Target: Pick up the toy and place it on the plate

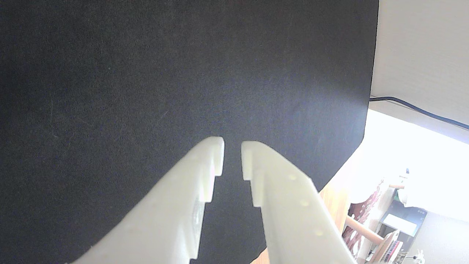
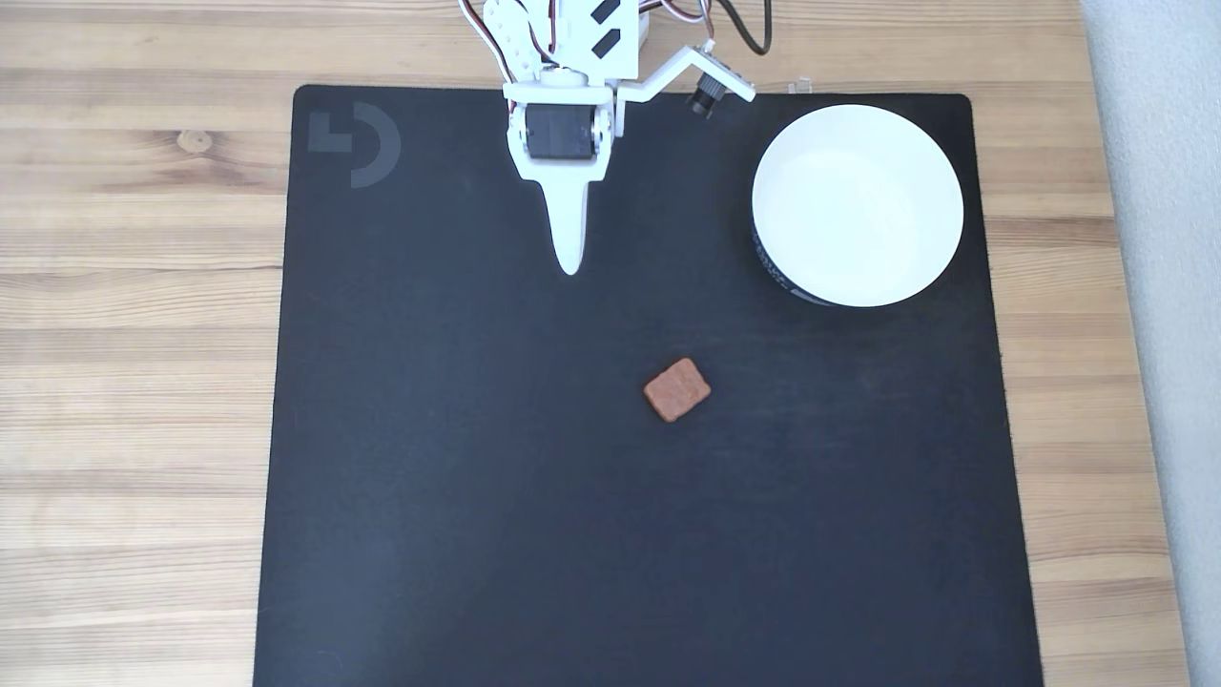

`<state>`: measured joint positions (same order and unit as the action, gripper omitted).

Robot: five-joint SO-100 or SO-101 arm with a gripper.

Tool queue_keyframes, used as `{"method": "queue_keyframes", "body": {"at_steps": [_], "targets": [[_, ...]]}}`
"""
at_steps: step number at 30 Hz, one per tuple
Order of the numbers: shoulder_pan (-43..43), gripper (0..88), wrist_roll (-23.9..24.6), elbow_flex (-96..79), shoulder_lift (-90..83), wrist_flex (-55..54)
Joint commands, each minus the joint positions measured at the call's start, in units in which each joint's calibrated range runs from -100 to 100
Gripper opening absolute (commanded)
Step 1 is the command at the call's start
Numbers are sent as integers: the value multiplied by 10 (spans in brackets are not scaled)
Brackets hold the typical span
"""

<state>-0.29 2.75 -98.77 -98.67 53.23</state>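
The toy (image 2: 676, 389), a small reddish-brown biscuit-like block, lies flat near the middle of the black mat (image 2: 458, 496) in the fixed view. The plate (image 2: 857, 205), a round white dish with a dark outer side, stands at the mat's upper right corner. My gripper (image 2: 569, 267) hangs over the upper middle of the mat, up and to the left of the toy and well apart from it. In the wrist view my gripper (image 1: 232, 141) has its white fingers (image 1: 205, 165) nearly together with a thin slit and nothing between them, over bare mat (image 1: 146, 73).
The mat lies on a light wooden table (image 2: 134, 334). The arm's base and cables (image 2: 572, 38) stand at the top edge. In the wrist view a dark cable (image 1: 421, 110) runs past the mat's right edge, with room furniture beyond.
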Motion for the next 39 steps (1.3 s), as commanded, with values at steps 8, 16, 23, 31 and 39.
{"method": "queue_keyframes", "body": {"at_steps": [8,16,23,31,39], "targets": [[4,25,1,-7,-7,2],[4,25,1,-7,-7,2],[4,25,1,-7,-7,2],[4,25,1,-7,-7,2],[4,23,1,-6,-7,8]]}}
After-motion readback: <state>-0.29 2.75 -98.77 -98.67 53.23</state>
